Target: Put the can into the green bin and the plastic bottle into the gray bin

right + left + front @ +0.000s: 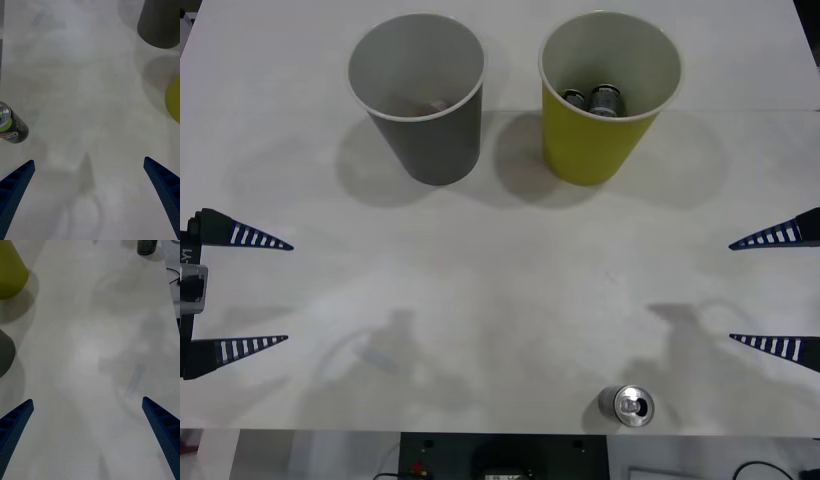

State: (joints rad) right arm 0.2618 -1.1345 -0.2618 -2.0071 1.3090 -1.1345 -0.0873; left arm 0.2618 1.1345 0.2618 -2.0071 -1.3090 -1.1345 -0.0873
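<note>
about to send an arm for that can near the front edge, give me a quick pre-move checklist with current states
1. Can upright, nothing around it: ok.
2. Right gripper open, holding nothing, at the table's right edge: ok.
3. Left gripper open, parked at the left edge, out of the way: ok.
4. Green bin upright with room left; two cans already lie inside: ok.
5. Gray bin upright; contents at its bottom: something small and pale; what it is and how many items, cannot tell.
6. Table between the right gripper and the can free of obstacles: ok.

Shiny metal can [626,406], matt paper green bin [608,95], smooth white table [500,300].
</note>
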